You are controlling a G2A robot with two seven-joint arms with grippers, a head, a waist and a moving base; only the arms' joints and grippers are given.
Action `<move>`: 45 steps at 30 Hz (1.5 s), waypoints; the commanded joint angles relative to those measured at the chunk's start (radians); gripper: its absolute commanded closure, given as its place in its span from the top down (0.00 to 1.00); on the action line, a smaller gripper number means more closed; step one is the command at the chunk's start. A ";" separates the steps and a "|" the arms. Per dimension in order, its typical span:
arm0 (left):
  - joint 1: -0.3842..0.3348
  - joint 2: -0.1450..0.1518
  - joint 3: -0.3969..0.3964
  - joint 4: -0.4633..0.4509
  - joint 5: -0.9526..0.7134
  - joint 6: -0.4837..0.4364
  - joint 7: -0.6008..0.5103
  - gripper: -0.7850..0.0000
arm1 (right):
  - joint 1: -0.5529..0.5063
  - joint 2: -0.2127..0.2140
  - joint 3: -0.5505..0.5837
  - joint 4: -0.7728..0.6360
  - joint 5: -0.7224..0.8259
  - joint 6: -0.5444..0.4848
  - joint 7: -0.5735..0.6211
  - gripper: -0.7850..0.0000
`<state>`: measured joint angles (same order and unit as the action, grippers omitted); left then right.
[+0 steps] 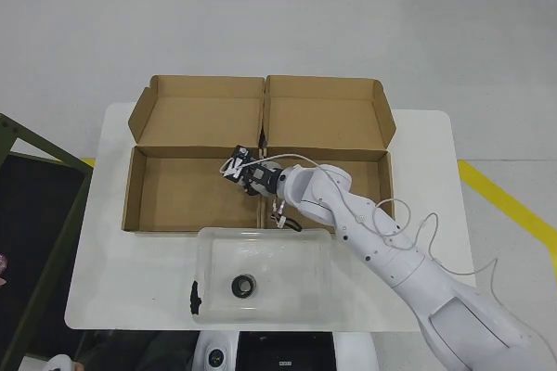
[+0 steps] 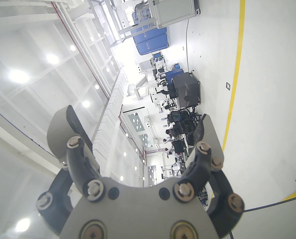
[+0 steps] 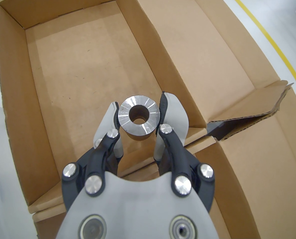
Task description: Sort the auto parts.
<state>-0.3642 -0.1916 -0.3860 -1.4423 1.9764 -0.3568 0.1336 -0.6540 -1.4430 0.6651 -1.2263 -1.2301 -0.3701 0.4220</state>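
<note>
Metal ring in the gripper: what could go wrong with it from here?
1. The metal bushing is pinched by the right gripper only at the fingertips, on its smooth round side, so it might slip out early.
2. It hangs above the left cardboard box, close to the wall shared with the neighbouring box; a skewed release might clip that wall.
3. Dropped, it could roll on the bare box floor.

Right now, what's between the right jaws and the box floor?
Only the metal bushing clamped by the right gripper; beneath it the cardboard box is bare, per right wrist view.
</note>
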 commanded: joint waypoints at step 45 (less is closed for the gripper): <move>0.000 0.000 0.000 0.000 0.000 0.000 0.000 1.00 | 0.095 -0.139 -0.082 0.165 -0.107 0.074 0.135 0.44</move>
<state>-0.3642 -0.1916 -0.3860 -1.4423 1.9764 -0.3568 0.1336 -0.5594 -1.5803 0.5819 -1.0619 -1.3351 -0.2966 0.5558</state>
